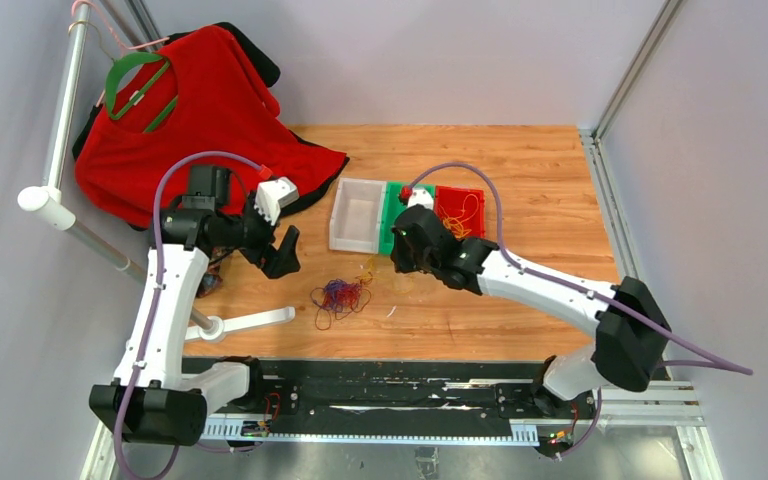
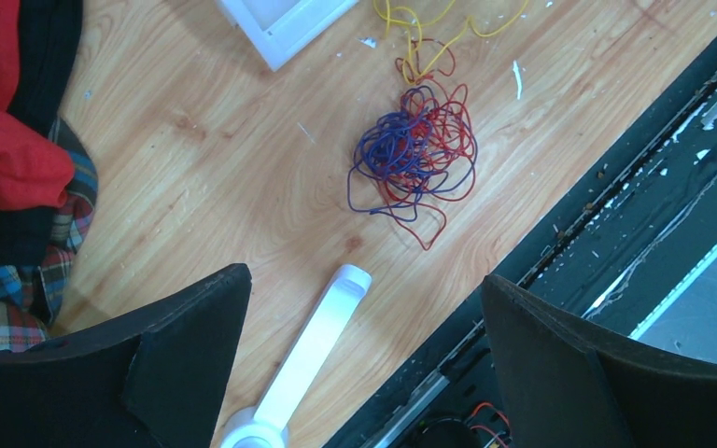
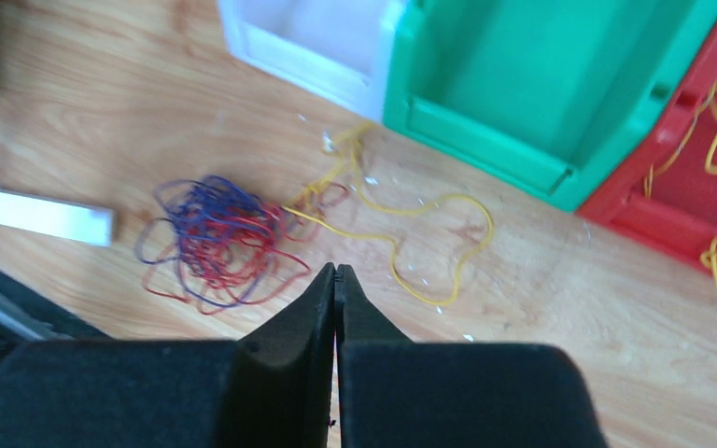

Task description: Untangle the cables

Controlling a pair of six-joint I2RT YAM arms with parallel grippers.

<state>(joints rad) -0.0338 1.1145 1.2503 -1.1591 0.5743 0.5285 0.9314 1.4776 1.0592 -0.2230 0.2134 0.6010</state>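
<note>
A tangle of thin red and purple-blue cables (image 1: pixel 340 297) lies on the wooden table between the arms; it also shows in the left wrist view (image 2: pixel 415 149) and the right wrist view (image 3: pixel 215 238). A loose yellow cable (image 3: pixel 411 271) trails from the tangle toward the bins. More yellow cable (image 1: pixel 460 212) lies in the red bin (image 1: pixel 460 190). My left gripper (image 1: pixel 285 250) is open and empty, up and to the left of the tangle (image 2: pixel 364 278). My right gripper (image 1: pixel 398 260) is shut and empty above the table (image 3: pixel 335 271), just right of the tangle.
A white bin (image 1: pixel 338 215), a green bin (image 1: pixel 395 195) and the red bin stand side by side behind the tangle. A red shirt (image 1: pixel 200 110) hangs on a white rack at the left, whose foot (image 1: pixel 250 322) lies near the tangle. A black rail (image 1: pixel 380 385) runs along the near edge.
</note>
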